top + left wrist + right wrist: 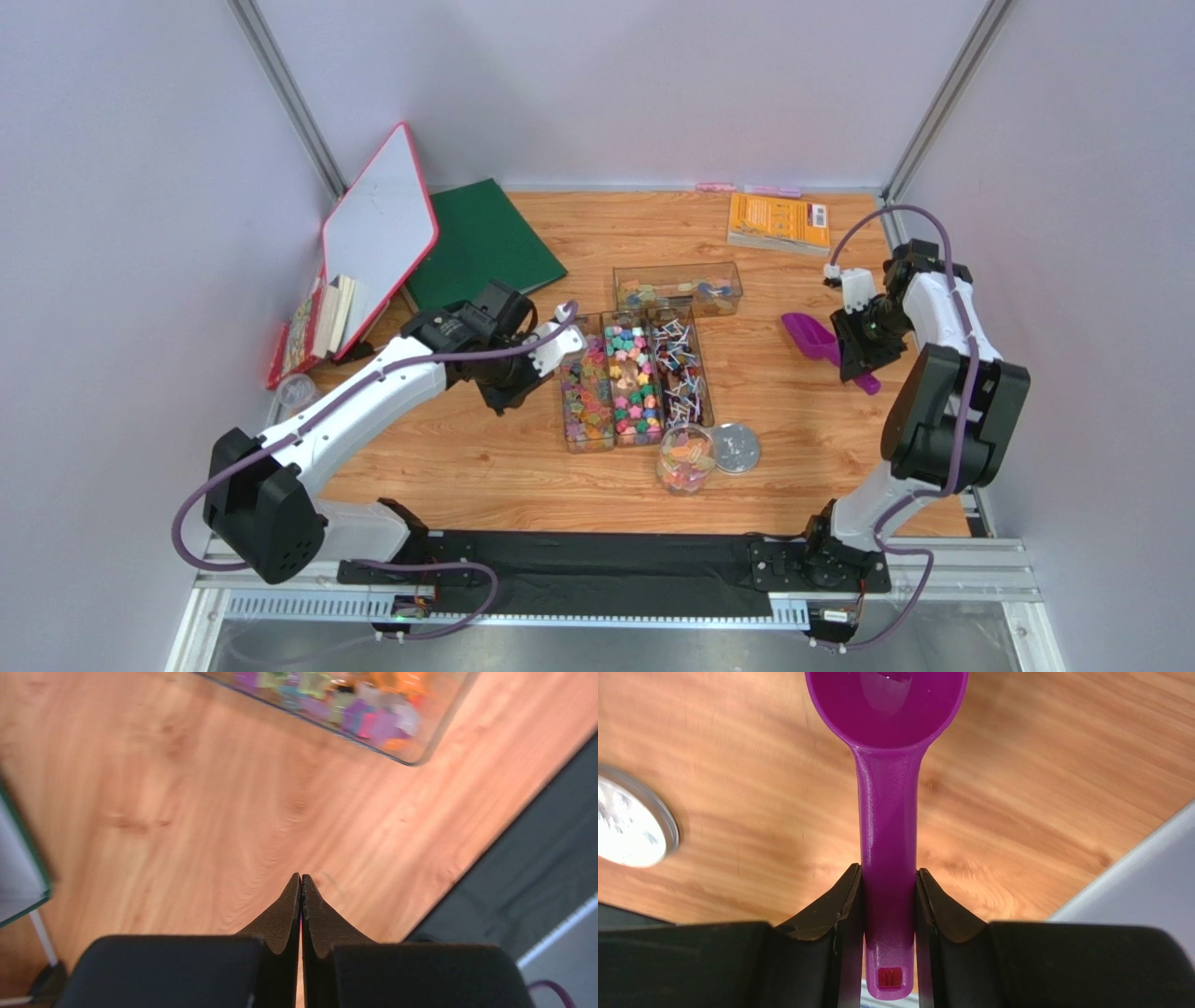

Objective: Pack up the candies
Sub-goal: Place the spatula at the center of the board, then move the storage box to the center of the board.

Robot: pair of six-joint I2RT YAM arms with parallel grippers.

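Observation:
The candies (631,381) fill three clear trays side by side at the table's middle, and a fourth tray (678,290) behind holds more. A small clear jar (686,459) in front also has candies in it, with its lid (735,448) lying beside it. My left gripper (508,392) hangs just left of the trays, shut on nothing (301,877); a corner of a candy tray (337,707) shows beyond it. My right gripper (856,361) is shut on the handle of the purple scoop (887,812), with its bowl (807,333) pointing toward the trays.
A red-rimmed whiteboard (379,231), a green folder (484,238) and some books (316,329) stand at the back left. An orange book (776,220) lies at the back right. A black mat (617,553) runs along the near edge. The jar lid (629,826) shows left of the scoop.

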